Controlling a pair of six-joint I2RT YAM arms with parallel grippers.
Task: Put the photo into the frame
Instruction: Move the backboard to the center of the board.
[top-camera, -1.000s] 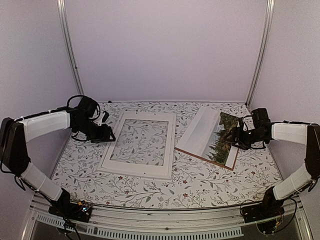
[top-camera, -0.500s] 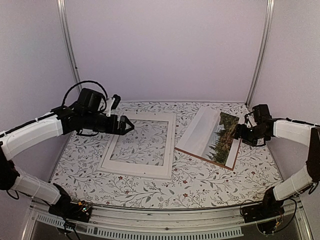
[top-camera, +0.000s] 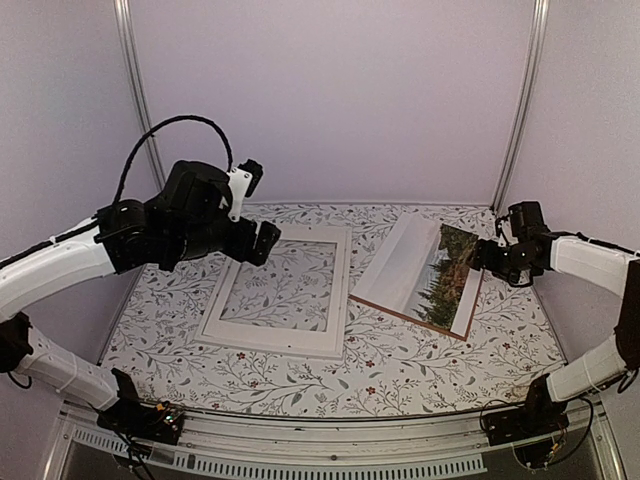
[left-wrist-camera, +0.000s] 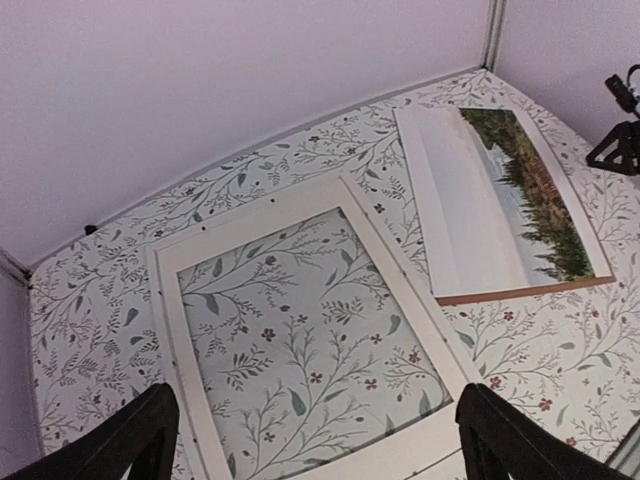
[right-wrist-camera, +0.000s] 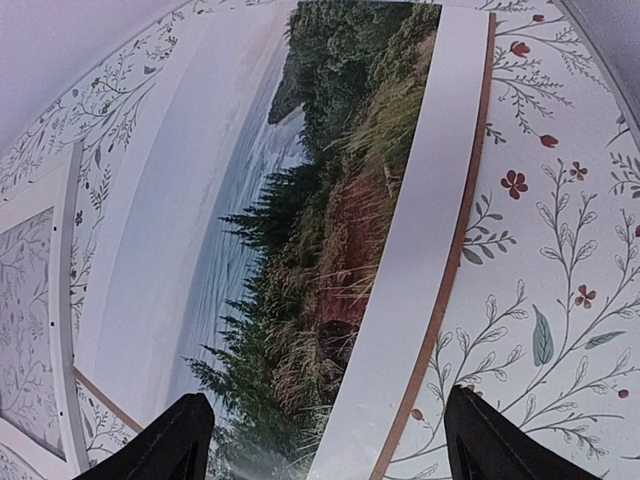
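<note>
The white frame (top-camera: 341, 290) lies flat left of centre, its pane showing the floral cloth; it also shows in the left wrist view (left-wrist-camera: 250, 215) and at the left edge of the right wrist view (right-wrist-camera: 68, 300). The photo (top-camera: 425, 270) lies picture-up to its right on a brown backing panel (top-camera: 405, 318), as both wrist views show (left-wrist-camera: 500, 200) (right-wrist-camera: 330, 200). My left gripper (top-camera: 262, 242) is open and empty, raised high above the frame's far left part (left-wrist-camera: 315, 450). My right gripper (top-camera: 490, 258) is open and empty, just over the photo's right edge (right-wrist-camera: 335, 450).
The backing panel's brown edge shows along the photo's near and right sides (left-wrist-camera: 520, 292) (right-wrist-camera: 455, 250). A floral cloth (top-camera: 400, 370) covers the table. White walls close the back and both sides.
My left arm has risen and swung right, from beside the frame's left edge to high above its far left part. My right gripper has drawn slightly back and right.
</note>
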